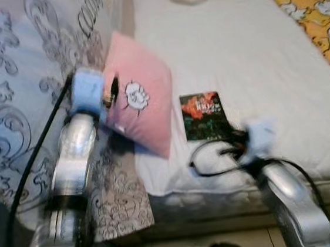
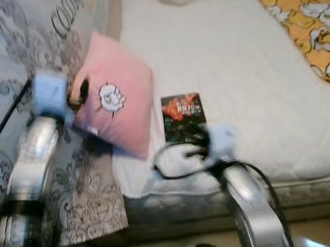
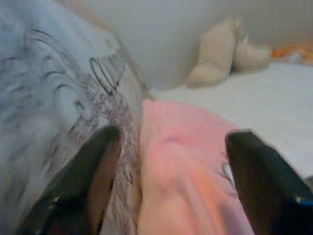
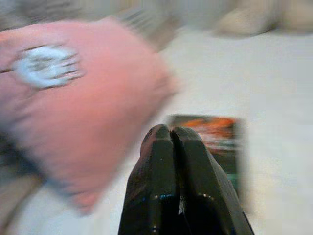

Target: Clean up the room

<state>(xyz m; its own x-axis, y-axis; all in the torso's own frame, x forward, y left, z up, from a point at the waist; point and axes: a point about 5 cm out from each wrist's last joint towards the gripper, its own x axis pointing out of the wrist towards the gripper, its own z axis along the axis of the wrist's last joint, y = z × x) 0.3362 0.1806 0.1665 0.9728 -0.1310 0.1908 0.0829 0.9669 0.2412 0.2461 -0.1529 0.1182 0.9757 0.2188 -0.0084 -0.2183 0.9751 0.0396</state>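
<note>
Left gripper [image 3: 168, 181] sits spread wide at the near edge of the pink pillow [image 1: 141, 93], which leans on the patterned quilt [image 1: 13, 86] on the bed [image 1: 252, 49]. Right gripper [image 4: 171, 134], fingers pressed together, hovers near 1 dark book [image 1: 203, 115]. 1 pillow, white cartoon patch.

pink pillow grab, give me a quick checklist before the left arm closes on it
1. Left gripper fingers open: ok, wide apart.
2. Pink pillow between the fingers: ok, its edge sits in the gap in the left wrist view.
3. Patterned blanket out of the pinch: not ok, it lies against one finger.
4. Right gripper out of the way: ok, shut, over the book.
5. Sharp view: not ok, frames are blurred.
6. Pillow resting on the white mattress: ok.
</note>
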